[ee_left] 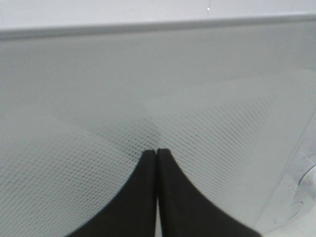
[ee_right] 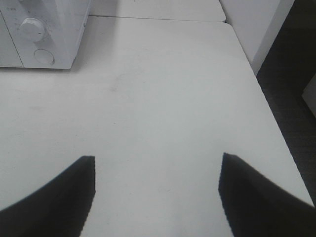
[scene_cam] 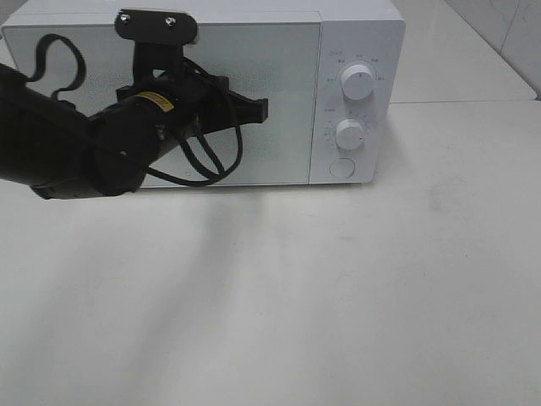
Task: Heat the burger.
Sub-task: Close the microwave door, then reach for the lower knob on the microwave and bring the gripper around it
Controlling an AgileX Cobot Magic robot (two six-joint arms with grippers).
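The burger shows in no view. A white microwave point(scene_cam: 355, 51) stands at the back of the table with its door point(scene_cam: 279, 93) closed. My left gripper point(scene_cam: 260, 109) is shut, empty, its black tip held against or just before the door's mesh window point(ee_left: 222, 128). In the left wrist view the two fingers point(ee_left: 143, 197) meet tip to tip, the left gripper point(ee_left: 156, 150) right at the mesh. My right gripper point(ee_right: 157, 160) is open over bare table, nothing between its fingers; it is outside the high view.
The microwave's panel carries two round knobs point(scene_cam: 357, 83) point(scene_cam: 349, 134) and a round button point(scene_cam: 341, 167). The white table point(scene_cam: 338, 296) spreads in front. Its right edge point(ee_right: 269, 103) drops to a dark floor. Cables loop under the left arm point(scene_cam: 203, 161).
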